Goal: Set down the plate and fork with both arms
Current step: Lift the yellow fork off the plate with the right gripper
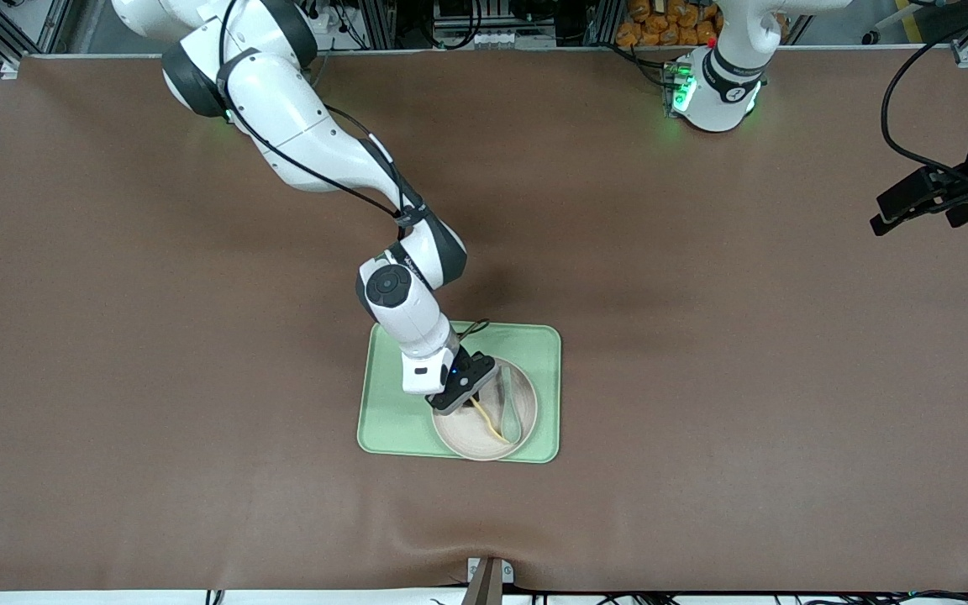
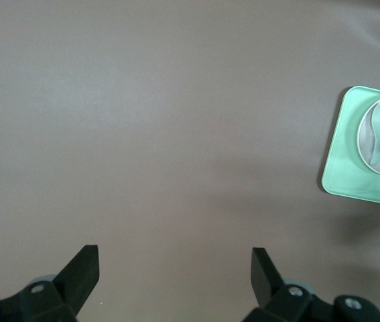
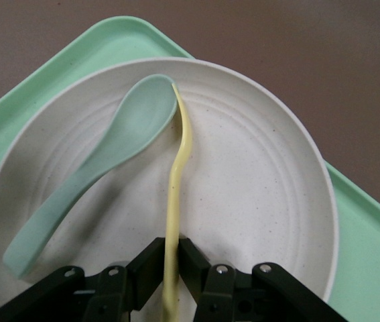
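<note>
The pale-yellow fork (image 3: 174, 194) is clamped at its handle by the right gripper (image 3: 169, 268) over the plate (image 1: 463, 437) on the green tray (image 1: 391, 420), beside a grey-green spoon (image 3: 96, 168), while the left gripper (image 2: 175, 268) is held open over bare table (image 2: 176, 121), waiting.

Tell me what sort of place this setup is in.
Most likely a robotics lab: two arms are mounted at a brown-covered table, with aluminium framing and cables along its edge. The right gripper grips the fork over the plate; the left gripper waits open.
</note>
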